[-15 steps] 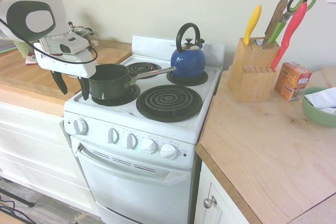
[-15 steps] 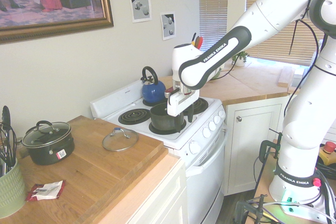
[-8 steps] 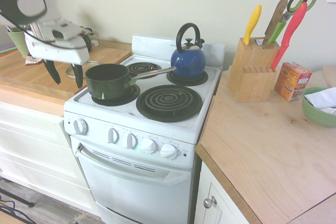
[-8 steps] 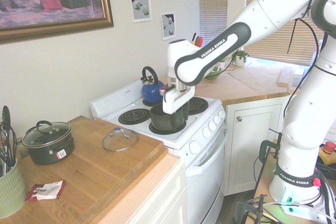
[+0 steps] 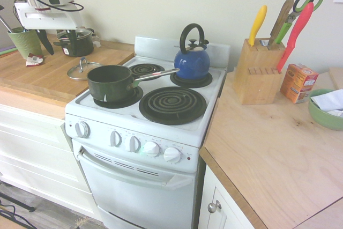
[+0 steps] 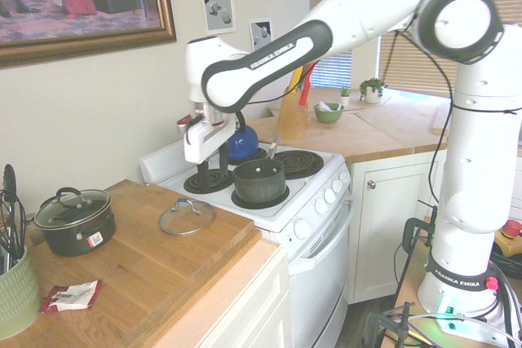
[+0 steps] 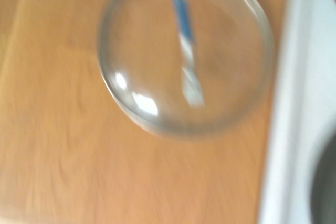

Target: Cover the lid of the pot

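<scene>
A small kitchen, pale wall, a white stove (image 5: 140,112) wedged between two wooden counters (image 6: 130,262) — that is where I am working. My pincer (image 5: 56,40) hangs above the counter on the far side of the stove from the knife block (image 5: 257,72), pointing straight down, its two dark fingers (image 5: 46,42) spread wide apart with nothing between them. In the second exterior view my gripper sits high, in front of the wall and above the back burners.

The lid (image 6: 187,217) lies flat on the wooden counter, knob up, just beside the stove's edge and not touching the pot. My wrist camera looks down on it (image 7: 186,51) — a blurred clear disc on wood, with the stove's white edge running beside it.

The pot (image 5: 111,82) stands uncovered on the front burner nearest that counter, its long silver handle (image 5: 156,74) reaching toward the blue kettle (image 5: 192,60) on the back burner. The large front coil (image 5: 172,104) beside the pot is bare.

Farther back on the same counter as the lid sits a small dark two-handled pot (image 6: 74,221) wearing its own lid, with a green utensil holder (image 6: 16,287) and a small red packet (image 6: 73,294) near it. On the other counter, beyond the knife block, are an orange box (image 5: 298,82) and a green bowl (image 5: 323,111).
</scene>
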Controlling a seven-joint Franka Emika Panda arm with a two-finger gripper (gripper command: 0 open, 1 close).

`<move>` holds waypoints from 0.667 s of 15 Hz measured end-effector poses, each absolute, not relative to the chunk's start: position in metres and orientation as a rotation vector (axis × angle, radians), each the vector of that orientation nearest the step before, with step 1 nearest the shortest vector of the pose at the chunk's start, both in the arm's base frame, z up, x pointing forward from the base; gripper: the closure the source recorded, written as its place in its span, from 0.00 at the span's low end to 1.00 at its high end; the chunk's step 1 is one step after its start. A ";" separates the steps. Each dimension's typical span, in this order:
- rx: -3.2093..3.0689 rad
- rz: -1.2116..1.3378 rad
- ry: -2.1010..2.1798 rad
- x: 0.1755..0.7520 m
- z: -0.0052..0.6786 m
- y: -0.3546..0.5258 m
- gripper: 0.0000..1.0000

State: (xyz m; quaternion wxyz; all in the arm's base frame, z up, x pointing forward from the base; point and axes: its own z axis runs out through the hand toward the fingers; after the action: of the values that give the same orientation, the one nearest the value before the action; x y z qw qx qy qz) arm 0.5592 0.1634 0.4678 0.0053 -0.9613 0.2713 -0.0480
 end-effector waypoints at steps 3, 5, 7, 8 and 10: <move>-3.030 -0.137 0.813 0.605 0.462 0.181 0.00; -3.047 -0.121 0.805 0.627 0.452 0.189 0.00; -3.066 -0.094 0.801 0.644 0.433 0.194 0.00; -3.074 -0.083 0.805 0.652 0.423 0.192 0.00; -3.089 -0.063 0.809 0.665 0.408 0.183 0.00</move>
State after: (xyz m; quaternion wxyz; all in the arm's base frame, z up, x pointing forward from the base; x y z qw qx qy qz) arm 0.6655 0.1825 0.4081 -0.0259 -0.9669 0.2531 -0.0198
